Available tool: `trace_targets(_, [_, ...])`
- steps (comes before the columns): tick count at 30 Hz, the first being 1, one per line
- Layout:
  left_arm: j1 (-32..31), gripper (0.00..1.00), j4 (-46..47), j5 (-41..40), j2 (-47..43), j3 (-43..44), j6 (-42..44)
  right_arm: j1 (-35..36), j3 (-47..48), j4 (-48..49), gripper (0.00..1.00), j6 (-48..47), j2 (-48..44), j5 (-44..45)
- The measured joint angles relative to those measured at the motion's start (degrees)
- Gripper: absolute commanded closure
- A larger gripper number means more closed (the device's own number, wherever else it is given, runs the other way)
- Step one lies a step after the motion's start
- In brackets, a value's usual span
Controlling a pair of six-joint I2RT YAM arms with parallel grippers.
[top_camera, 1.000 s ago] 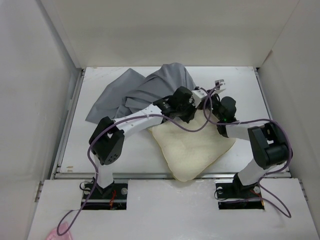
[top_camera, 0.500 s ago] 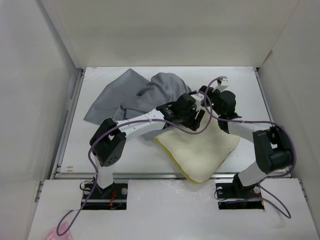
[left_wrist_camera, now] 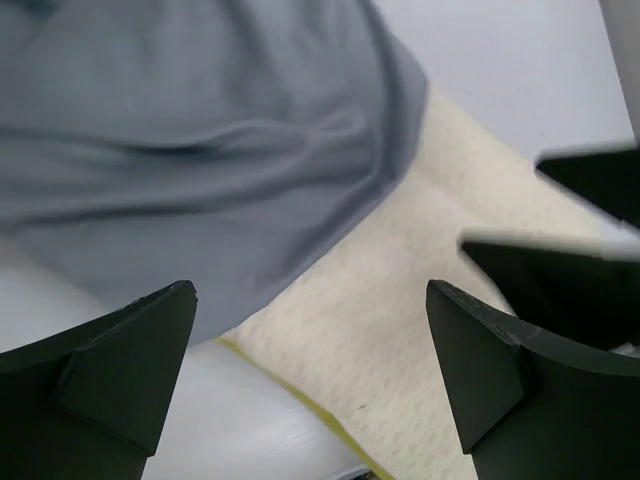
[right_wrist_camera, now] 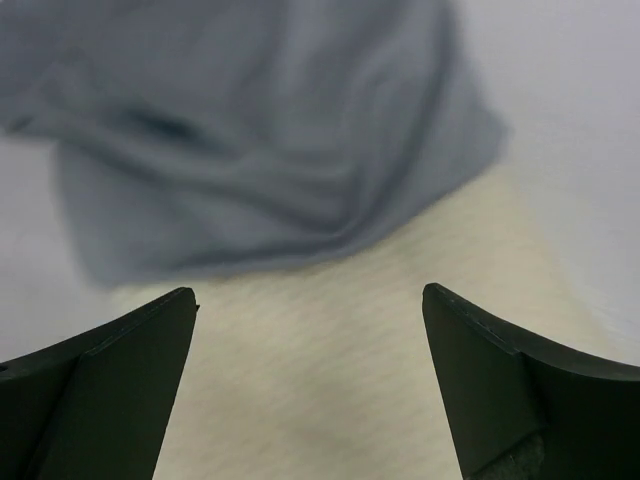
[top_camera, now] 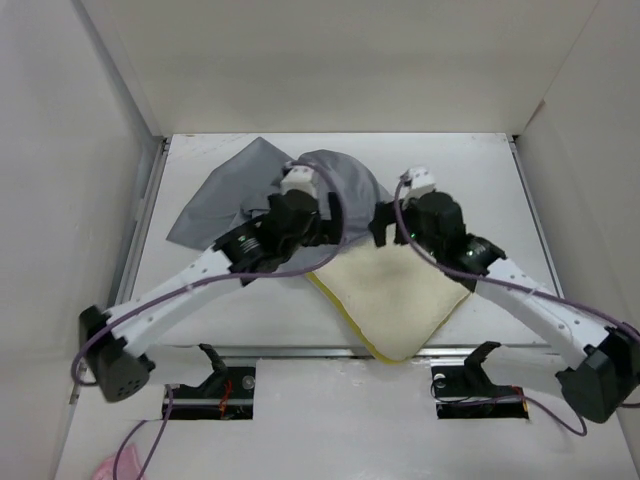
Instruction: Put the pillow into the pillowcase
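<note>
Cloth and cushion lie together on the white bench (top_camera: 480, 165). The limp, wrinkled mid-grey fabric pillowcase (top_camera: 250, 190) is heaped toward 11 o'clock of the surface. The large, soft, cream-yellow rectangular pillow (top_camera: 410, 300) with its brighter yellow edge lies at 5 o'clock from that heap, one corner pointing at the near rim. The pillow's far end, at its 11 o'clock, disappears beneath the grey hem, and whether it sits inside the sack or merely under it cannot be told. The left hand (top_camera: 328, 225) hangs over the place where grey meets cream, reaching in from 8 o'clock. The right hand (top_camera: 384, 228) faces it from 4 o'clock, the two close together but apart. In the left wrist view the black fingers (left_wrist_camera: 120, 370) stand wide apart with nothing between them, the grey folds and the cream weave lying below. The right wrist view shows the same: its fingers (right_wrist_camera: 510, 390) are spread wide and hold nothing, with the grey hem across the top and bare pillow beneath.
</note>
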Motion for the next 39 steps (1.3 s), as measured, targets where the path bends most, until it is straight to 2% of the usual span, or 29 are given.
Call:
trace_targets(3, [2.5, 0.00, -2.0, -2.9, -11.0, -10.7, -7.6, 13.2, -1.4, -3.5, 0.00, -2.4, -1.6, -1.0])
trace_targets(5, [3.4, 0.00, -3.1, -3.3, -15.6, -17.0, -11.7, 18.4, -2.3, -4.8, 0.00, -3.4, -0.6, -1.7])
trace_targets(8, [3.5, 0.00, -5.0, -2.9, -20.0, -25.2, -16.8, 23.5, -2.4, -5.6, 0.00, -4.9, 5.4, -1.7])
trace_targets(12, [3.5, 0.00, -6.2, -2.4, -22.4, -30.0, -21.1, 26.9, -2.4, -5.8, 0.00, -6.2, 16.7, 0.3])
trace_targets(13, [3.5, 0.00, -6.2, -2.3, -22.8, -30.6, -21.9, 27.1, -1.8, -6.3, 0.06, -6.0, 19.3, 1.7])
trace_targets(14, [3.5, 0.00, -6.1, -2.3, -23.1, -30.9, -22.4, 27.2, -0.7, -6.8, 0.32, -5.6, 21.7, 3.3])
trace_targets(16, [3.5, 0.00, -5.2, -2.4, -23.6, -31.8, -23.3, 27.3, 2.5, -8.3, 0.99, -4.4, 25.8, 7.6])
trace_targets(21, [3.5, 0.00, -1.9, -2.4, -21.4, -33.5, -23.4, 27.3, 4.6, -9.2, 1.00, -0.3, 25.8, 14.2])
trace_targets(30, [5.5, 0.00, 7.3, -2.6, -7.7, -32.9, -18.0, 27.0, 4.7, -9.7, 1.00, -1.4, 14.7, 15.5])
trace_targets(39, [10.4, 0.02, 13.9, -6.1, 2.6, -30.3, -13.9, 27.0, 7.7, -11.4, 1.00, -2.5, 14.9, 16.1])
